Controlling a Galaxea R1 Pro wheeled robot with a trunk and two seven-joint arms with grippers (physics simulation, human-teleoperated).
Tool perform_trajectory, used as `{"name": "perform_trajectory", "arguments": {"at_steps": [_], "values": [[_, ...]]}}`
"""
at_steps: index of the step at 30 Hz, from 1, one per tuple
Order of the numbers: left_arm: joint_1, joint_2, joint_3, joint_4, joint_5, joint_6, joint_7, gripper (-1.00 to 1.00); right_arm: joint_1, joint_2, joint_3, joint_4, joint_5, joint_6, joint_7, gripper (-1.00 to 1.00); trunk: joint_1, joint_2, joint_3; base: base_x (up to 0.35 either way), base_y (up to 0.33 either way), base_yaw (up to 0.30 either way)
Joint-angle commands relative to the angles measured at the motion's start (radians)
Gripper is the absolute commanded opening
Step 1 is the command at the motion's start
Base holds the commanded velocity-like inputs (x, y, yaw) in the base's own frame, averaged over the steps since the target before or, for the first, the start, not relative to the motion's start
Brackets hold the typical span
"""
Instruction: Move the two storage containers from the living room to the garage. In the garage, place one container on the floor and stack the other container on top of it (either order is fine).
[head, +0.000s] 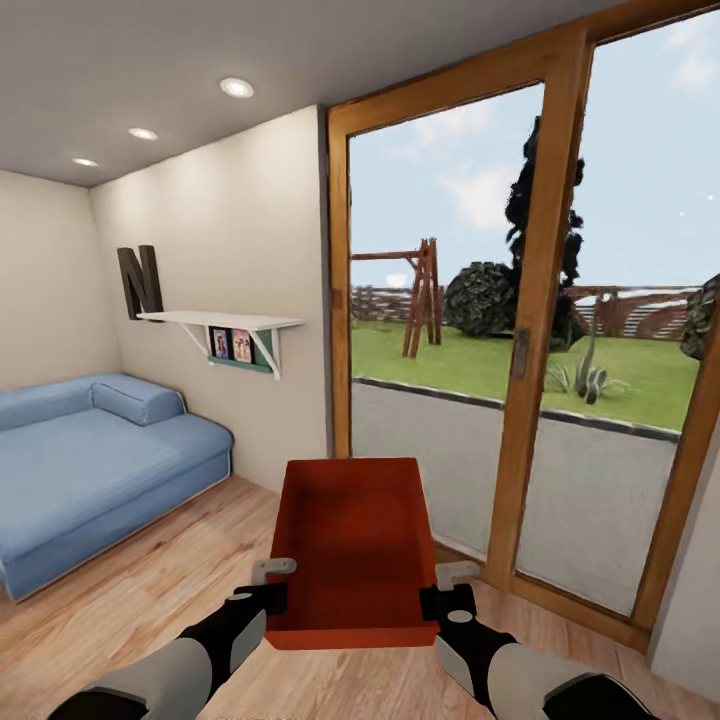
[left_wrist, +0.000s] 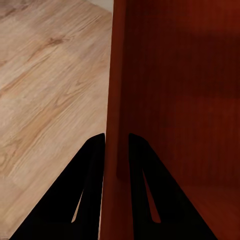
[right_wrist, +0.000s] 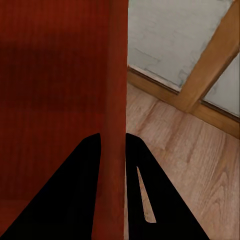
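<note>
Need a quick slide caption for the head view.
Both grippers, left and right, hold a red-orange storage container by its side walls above the wood floor.

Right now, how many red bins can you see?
1. The bin is held above the wood floor, left gripper on one side wall, right gripper on the other. A second may be out of view.

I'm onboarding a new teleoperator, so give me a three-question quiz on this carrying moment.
1. True or false: the left gripper and right gripper each clamp a side wall of the red-orange rectangular plastic bin.
2. What lies under the bin? A) grey concrete B) light wood plank floor C) carpet
3. Fill in: the blue sofa is on the robot's ____ side.

Key: 1 true; 2 B; 3 left.
</note>
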Motion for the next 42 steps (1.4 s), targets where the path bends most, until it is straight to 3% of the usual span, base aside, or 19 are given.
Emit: {"name": "perform_trajectory", "arguments": {"at_steps": [1, 42], "values": [[-0.001, 0.037, 0.053, -0.006, -0.015, 0.004, 0.014, -1.00, 0.000, 0.000, -0.038, 0.001, -0.003, 0.000, 0.006, -1.00, 0.000, -0.001, -0.001, 0.000, 0.000, 0.266], [-0.001, 0.037, 0.054, -0.006, -0.015, 0.004, 0.014, -1.00, 0.000, -0.001, -0.038, 0.001, -0.004, 0.002, 0.009, -1.00, 0.000, -0.001, -0.001, 0.000, 0.000, 0.269]]}}
